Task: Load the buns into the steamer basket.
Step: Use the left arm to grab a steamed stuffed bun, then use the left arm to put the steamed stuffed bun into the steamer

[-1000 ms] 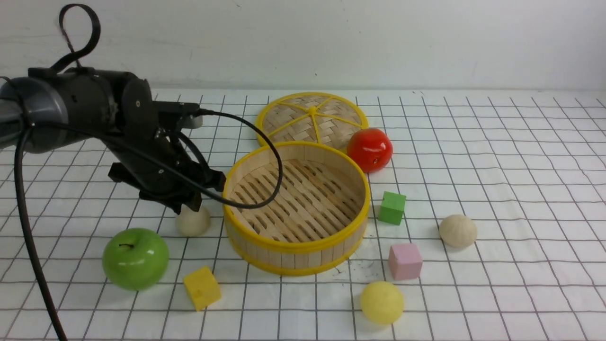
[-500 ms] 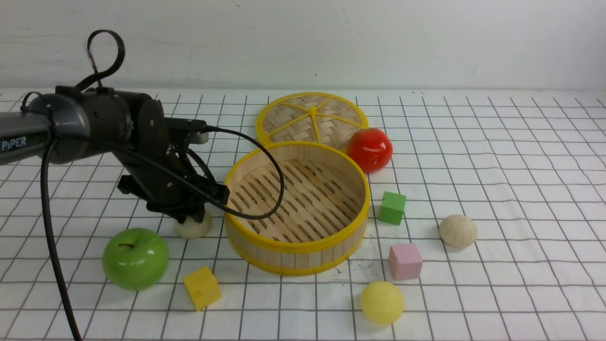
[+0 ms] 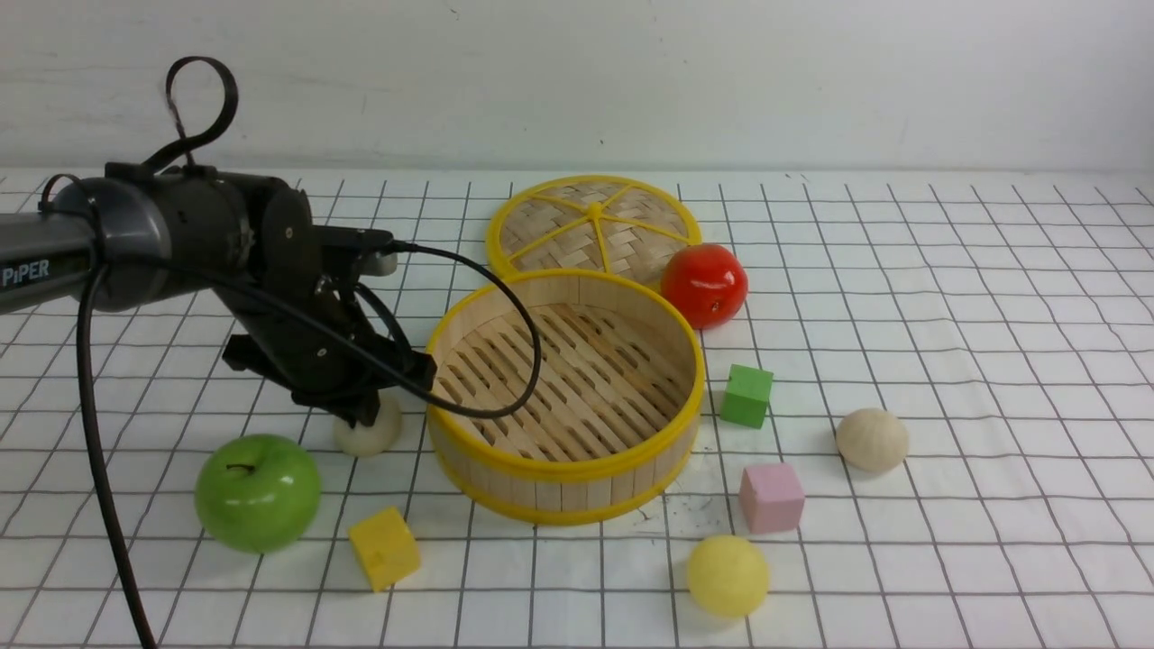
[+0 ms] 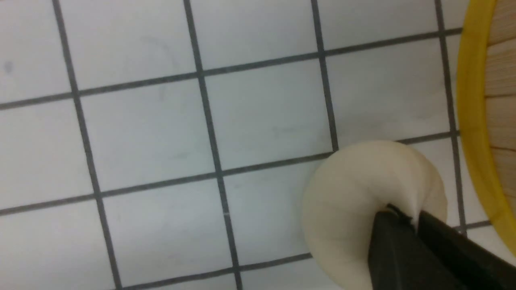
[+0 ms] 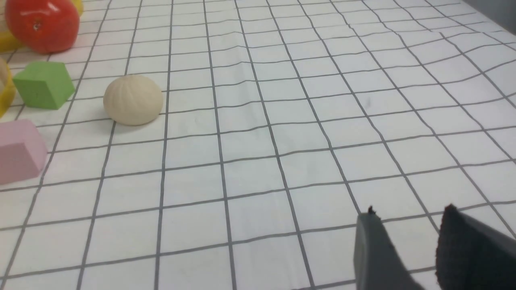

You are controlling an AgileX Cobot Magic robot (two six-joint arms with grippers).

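Observation:
A cream bun [image 3: 368, 434] lies on the table just left of the steamer basket [image 3: 563, 464]. My left gripper [image 3: 365, 410] is down on this bun. In the left wrist view its jaws [image 4: 415, 215] are nearly together and pinch a fold of the soft bun [image 4: 354, 201], next to the basket's yellow rim [image 4: 475, 121]. The basket holds nothing. A second cream bun [image 3: 871, 439] lies right of the basket and shows in the right wrist view [image 5: 133, 100]. The pale yellow bun [image 3: 727, 575] lies at the front. My right gripper [image 5: 409, 211] is open over bare table, out of the front view.
A green apple [image 3: 258, 491] and a yellow cube [image 3: 384, 547] lie in front of the left gripper. A red apple [image 3: 704, 285] and the woven lid [image 3: 592, 225] are behind the basket. A green cube [image 3: 746, 395] and a pink cube [image 3: 771, 497] lie to its right.
My left gripper has come down and a little to the right onto the cream bun, which it now partly covers. Over the last half second it has hardly moved.

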